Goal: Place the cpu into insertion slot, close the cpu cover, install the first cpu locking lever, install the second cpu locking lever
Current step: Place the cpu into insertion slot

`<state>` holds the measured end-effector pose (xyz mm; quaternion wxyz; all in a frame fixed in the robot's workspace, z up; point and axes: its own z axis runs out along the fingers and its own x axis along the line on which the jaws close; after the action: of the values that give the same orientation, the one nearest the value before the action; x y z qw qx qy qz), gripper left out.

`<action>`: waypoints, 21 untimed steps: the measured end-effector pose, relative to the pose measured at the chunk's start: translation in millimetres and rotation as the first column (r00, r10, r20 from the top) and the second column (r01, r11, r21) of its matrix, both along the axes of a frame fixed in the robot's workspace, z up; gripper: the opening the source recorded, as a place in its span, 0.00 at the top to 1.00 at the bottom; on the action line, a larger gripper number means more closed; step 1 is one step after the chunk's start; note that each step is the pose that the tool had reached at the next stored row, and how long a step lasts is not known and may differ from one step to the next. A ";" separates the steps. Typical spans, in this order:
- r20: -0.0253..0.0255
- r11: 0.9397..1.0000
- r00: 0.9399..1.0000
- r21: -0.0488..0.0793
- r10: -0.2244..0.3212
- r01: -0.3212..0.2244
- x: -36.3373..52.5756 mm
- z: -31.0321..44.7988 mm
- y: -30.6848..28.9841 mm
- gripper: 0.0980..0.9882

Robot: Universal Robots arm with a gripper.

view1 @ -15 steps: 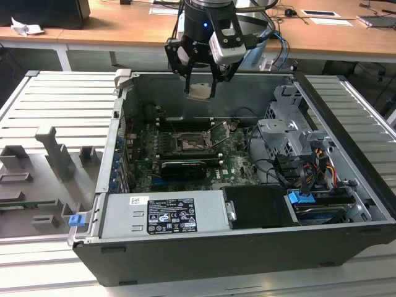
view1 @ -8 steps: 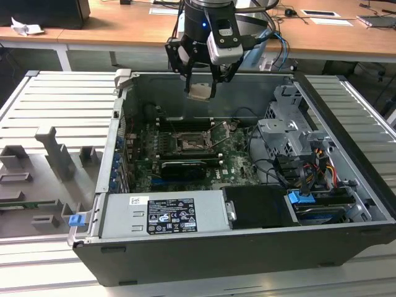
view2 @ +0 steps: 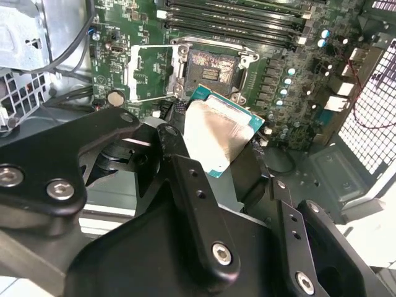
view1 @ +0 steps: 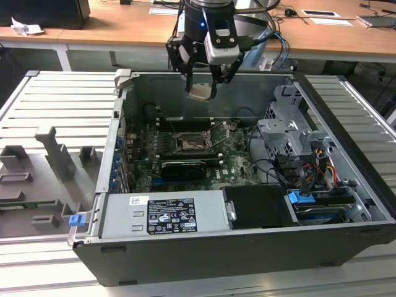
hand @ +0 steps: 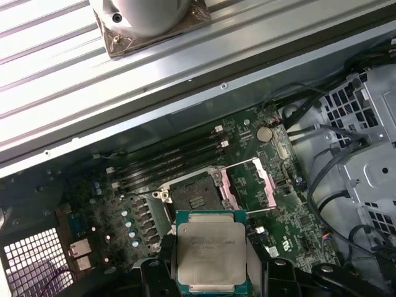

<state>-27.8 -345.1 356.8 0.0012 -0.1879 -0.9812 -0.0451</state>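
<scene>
The pincer (view1: 202, 85) was observed in the exterior view above the open computer case (view1: 185, 253), which lay on its side on the ribbed metal tabletop (view1: 55, 105). The pincer was found closed upon the cpu (view1: 200, 93). In both wrist views the chip was seen to be gripped by two opposite edges between the black fingers (view2: 185, 173). The cpu was held in the air, somewhat tilted, well apart from the green circuit board (view1: 238, 162) and not yet seated. The insertion slot (hand: 195, 199) was noted bare on that board with its contact grid exposed, just beside the long black memory slots (hand: 167, 162). The cpu cover (hand: 247, 184) was recorded swung open to one side of the slot, so that the slot was left uncovered. The metallic face of the chip was seen unobstructed in the first wrist view.
</scene>
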 end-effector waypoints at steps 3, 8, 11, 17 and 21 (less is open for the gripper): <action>0.000 1.000 1.000 0.000 -0.031 0.031 0.0 -0.1 0.0 0.51; 0.000 0.996 0.996 0.000 -0.089 0.089 0.0 -1.1 0.0 0.51; 0.000 0.992 0.992 0.000 -0.129 0.129 0.0 -1.7 0.0 0.51; 0.000 0.984 0.984 0.000 -0.177 0.177 0.0 -3.1 0.0 0.51; 0.000 0.980 0.980 0.000 -0.198 0.198 0.0 -3.2 0.0 0.51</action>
<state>-27.8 -345.1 353.6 -0.0033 -0.2844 -0.9577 -0.0450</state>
